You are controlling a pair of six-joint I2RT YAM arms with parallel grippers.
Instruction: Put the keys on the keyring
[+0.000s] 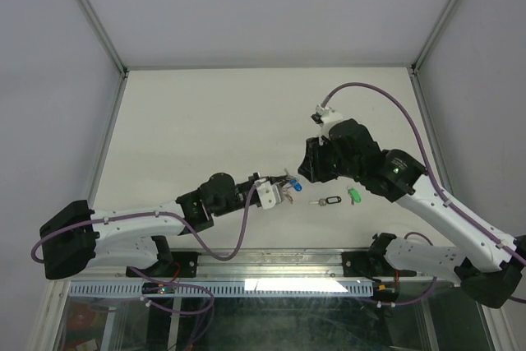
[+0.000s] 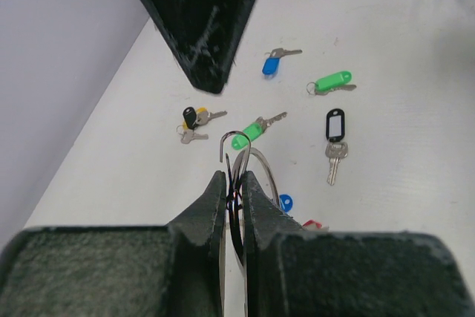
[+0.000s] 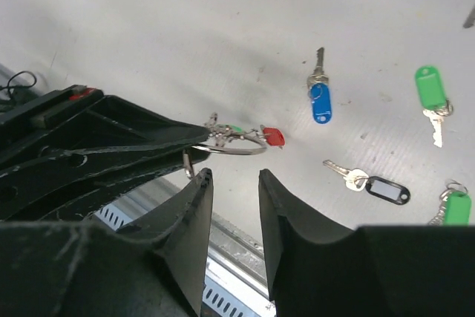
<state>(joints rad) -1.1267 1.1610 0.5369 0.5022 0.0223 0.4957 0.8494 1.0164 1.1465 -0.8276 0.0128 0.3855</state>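
My left gripper [image 1: 282, 182] [image 2: 234, 177] is shut on the thin silver keyring [image 2: 265, 166] [image 3: 239, 148], holding it above the table. A red-capped key [image 3: 273, 136] and a green-capped one lie on the table below the ring. My right gripper [image 1: 302, 173] [image 3: 231, 176] hovers just beside the ring, open, with nothing between its fingers. Loose keys lie on the table: a blue-tagged key [image 2: 272, 63] [image 3: 320, 102], a green-tagged key [image 2: 332, 82] [image 3: 430, 87], a black-tagged key [image 2: 335, 128] [image 3: 386, 189] and another green key [image 2: 249, 135].
A small black-and-yellow key bunch [image 2: 194, 118] lies behind the loose keys. The table's near edge with its metal rail [image 1: 288, 259] runs just below both grippers. Grey walls [image 1: 49, 80] close in the left, right and far sides.
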